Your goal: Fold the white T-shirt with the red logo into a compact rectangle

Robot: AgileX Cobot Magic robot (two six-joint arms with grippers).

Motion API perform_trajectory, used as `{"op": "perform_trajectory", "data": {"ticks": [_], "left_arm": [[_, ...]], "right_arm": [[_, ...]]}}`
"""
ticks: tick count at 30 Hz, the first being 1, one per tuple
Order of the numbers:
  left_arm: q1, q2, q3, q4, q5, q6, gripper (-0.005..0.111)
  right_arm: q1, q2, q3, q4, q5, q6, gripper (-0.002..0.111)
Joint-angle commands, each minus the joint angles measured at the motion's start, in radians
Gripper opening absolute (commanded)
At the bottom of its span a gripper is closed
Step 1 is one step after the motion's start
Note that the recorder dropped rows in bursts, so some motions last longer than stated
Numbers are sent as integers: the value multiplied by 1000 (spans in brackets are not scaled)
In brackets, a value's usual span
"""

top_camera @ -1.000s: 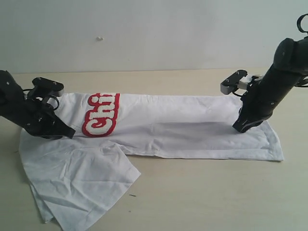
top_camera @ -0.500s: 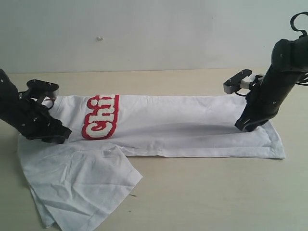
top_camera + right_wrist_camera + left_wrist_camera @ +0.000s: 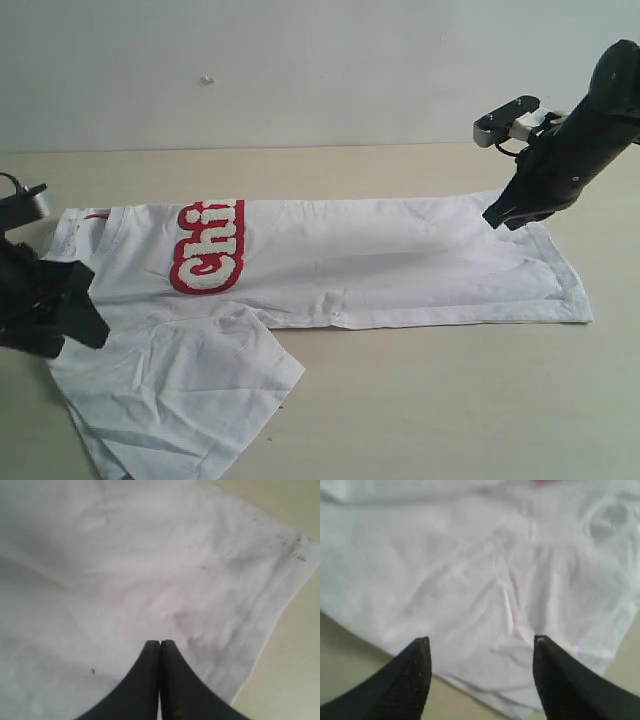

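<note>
One white T-shirt lies on the single counter, bearing one red logo. There are two grippers, the left gripper and the right gripper, each with two dark fingers.

I'm seeing the left gripper standing wide open, dark fingertips well apart over the white T-shirt. Wrinkled fabric is filling most of the frame. The shirt's edge is running right by the fingertips, with tan table showing past it. A blurred red sliver is showing on the shirt's far side from the gripper.
</note>
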Motion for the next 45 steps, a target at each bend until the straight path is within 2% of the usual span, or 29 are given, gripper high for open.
{"op": "perform_trajectory", "data": {"ticks": [1, 5, 9, 13, 18, 21, 24, 26, 30, 34, 36, 38, 40, 45], "left_arm": [[3, -69, 118, 28, 16, -85, 59], [3, -91, 212, 18, -75, -146, 60], [3, -90, 292, -48, -228, -160, 60], [3, -90, 322, -152, -346, -100, 60], [3, -80, 322, -300, -400, 27, 60], [3, -39, 322, -331, -417, 57, 60], [3, 24, 322, -369, -408, 78, 60], [0, 65, 322, -440, -375, 155, 60], [0, 119, 322, -632, -198, 374, 60], [0, 152, 322, -615, -114, 385, 58], [0, 162, 322, -605, -83, 371, 49], [0, 161, 322, -606, -41, 371, 34], [0, 161, 314, -606, 18, 394, 3], [3, 161, 254, -671, 108, 428, 1]], "right_arm": [[-3, -30, 6, 23, 45, -19, 0], [-3, -52, 6, 52, 54, -21, 0], [-3, -79, 6, 115, 63, -63, 0], [-3, -93, 6, 154, 63, -92, 0], [-3, -95, 6, 154, 67, -99, 0], [-3, -95, 6, 156, 67, -107, 0], [-3, -95, 6, 158, 64, -106, 0], [-3, -95, 6, 167, 60, -115, 0], [-3, -95, 6, 176, 60, -127, 0], [-3, -95, 6, 176, 60, -127, 0], [-3, -95, 6, 178, 60, -127, 0], [-3, -95, 6, 179, 62, -127, 0], [-3, -95, 6, 179, 62, -127, 0], [-3, -95, 6, 179, 64, -125, 0]]}}
